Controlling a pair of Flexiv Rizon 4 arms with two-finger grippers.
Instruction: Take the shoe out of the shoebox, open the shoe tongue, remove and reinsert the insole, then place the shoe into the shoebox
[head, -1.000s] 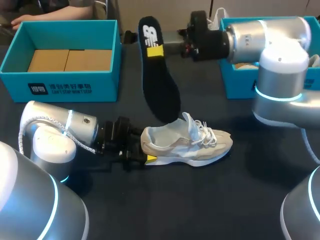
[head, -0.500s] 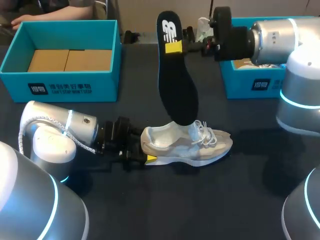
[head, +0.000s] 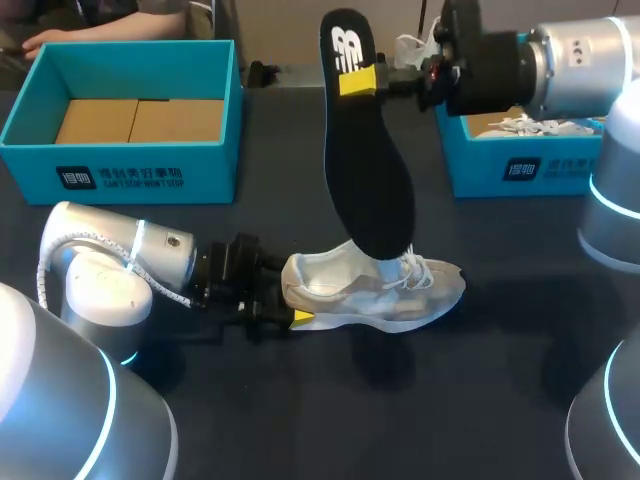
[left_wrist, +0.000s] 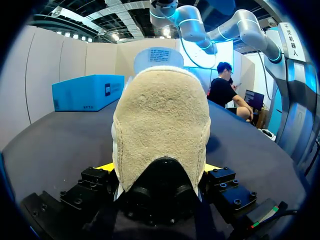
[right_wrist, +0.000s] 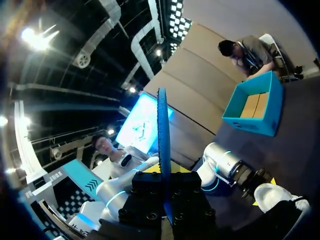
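Tabletop: left claw (head: 289, 300) clamps shoe (head: 385, 293) heel; right claw (head: 360, 82) holds insole (head: 368, 170) aloft.

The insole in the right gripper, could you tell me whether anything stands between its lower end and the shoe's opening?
Nothing separate does. The lower end of the insole is in the air, well above the shoe; the left gripper holds the heel, clear of that path.

One beige shoe (head: 335, 292), one black insole (head: 365, 170) — and two of a kind, left shoebox (head: 205, 178) and right shoebox (head: 478, 172)
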